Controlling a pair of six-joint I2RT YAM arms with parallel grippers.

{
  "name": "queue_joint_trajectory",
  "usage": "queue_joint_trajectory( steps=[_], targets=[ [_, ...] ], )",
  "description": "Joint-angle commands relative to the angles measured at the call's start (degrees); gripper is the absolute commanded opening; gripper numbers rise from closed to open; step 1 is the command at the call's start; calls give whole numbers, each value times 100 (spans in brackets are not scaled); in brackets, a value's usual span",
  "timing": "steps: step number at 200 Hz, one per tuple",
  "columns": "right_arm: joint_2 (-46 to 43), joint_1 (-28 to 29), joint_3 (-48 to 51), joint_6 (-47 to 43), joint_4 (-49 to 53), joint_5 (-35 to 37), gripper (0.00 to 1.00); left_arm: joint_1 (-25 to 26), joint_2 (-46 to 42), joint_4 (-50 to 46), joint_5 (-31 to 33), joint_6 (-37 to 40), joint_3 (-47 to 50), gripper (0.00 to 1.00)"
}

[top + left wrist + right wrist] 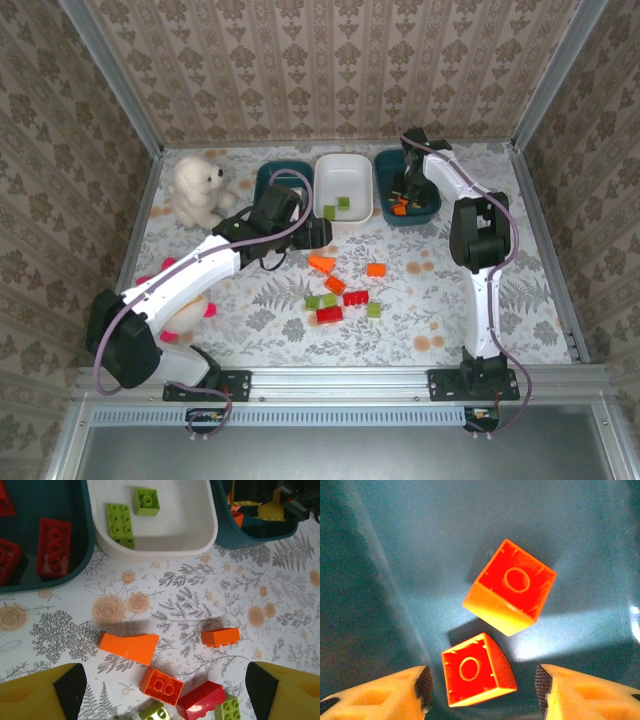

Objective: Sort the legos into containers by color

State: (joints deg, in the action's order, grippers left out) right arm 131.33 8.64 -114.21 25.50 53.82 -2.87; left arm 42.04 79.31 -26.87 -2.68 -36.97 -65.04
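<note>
My left gripper (165, 690) stands open high over loose legos on the table: an orange slope piece (127, 647), two orange bricks (220, 637) (161, 685), a red brick (202, 700) and green bricks (229, 711). Beyond them the white tub (160, 550) holds two green bricks (120, 525), and the left teal tub (75, 575) holds red bricks (53, 547). My right gripper (482, 685) is open inside the right teal tub (420, 530). Two orange bricks lie there upside down (512, 587) (476, 676), the nearer one loose between the fingers with a gap on each side.
A white plush bear (198, 190) sits at the back left beside the tubs. A pink plush toy (185, 315) lies under my left arm. Patterned walls close the table in on three sides. The loose bricks (340, 290) cluster mid-table.
</note>
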Motion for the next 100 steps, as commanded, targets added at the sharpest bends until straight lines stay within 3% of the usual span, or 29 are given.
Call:
queue_joint_trajectory(
  steps=[1,51,75,100],
  targets=[
    [-217,32,-330,-37,334,-99,62,33,89,-279,142,258,-354,86],
    [-1688,236,-118,-63,45,251,59,96,162,-566,-64,735,-541,84],
    [-2866,586,1027,-47,-469,408,59,273,290,-793,-228,1168,-547,82],
    [-4406,909,2943,177,-1239,125,61,716,604,-913,-405,1625,-576,81]
  ],
)
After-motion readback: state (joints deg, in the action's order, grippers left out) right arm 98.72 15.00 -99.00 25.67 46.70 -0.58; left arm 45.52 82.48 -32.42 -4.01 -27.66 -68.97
